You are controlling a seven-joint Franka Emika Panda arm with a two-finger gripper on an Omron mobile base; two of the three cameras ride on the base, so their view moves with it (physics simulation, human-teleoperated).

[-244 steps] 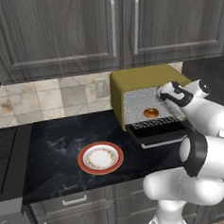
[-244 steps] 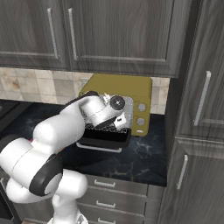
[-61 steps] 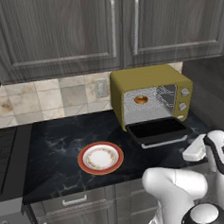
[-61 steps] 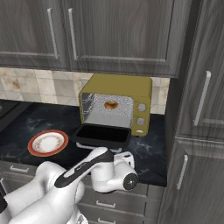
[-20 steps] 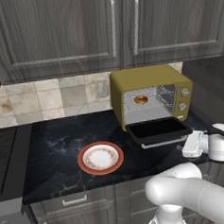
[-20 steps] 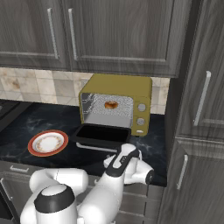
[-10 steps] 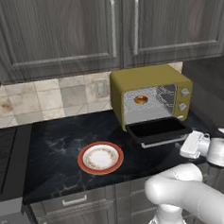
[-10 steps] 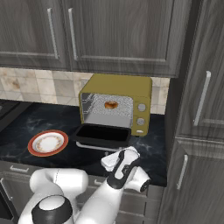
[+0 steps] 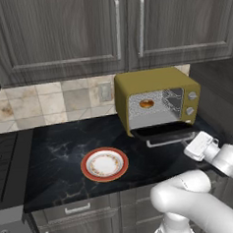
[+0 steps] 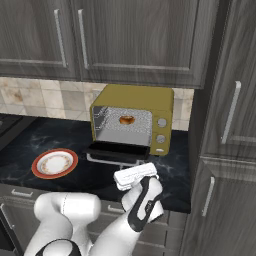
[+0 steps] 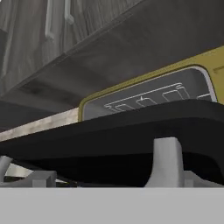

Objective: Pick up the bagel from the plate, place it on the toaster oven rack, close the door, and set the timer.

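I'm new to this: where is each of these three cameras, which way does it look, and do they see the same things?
Left base view: behind the arm to its left, looking forward and down at the counter, the plate and the toaster oven; white arm at lower right.
Right base view: behind to the right, same scene; arm at lower left.
Hand view: on the hand, low, looking up under the open door into the oven.
Both base views share the bagel inside, the plate, the door.

No legible text, label, brand or number appears on any surface. The toaster oven (image 9: 157,103) knobs carry no readable markings.
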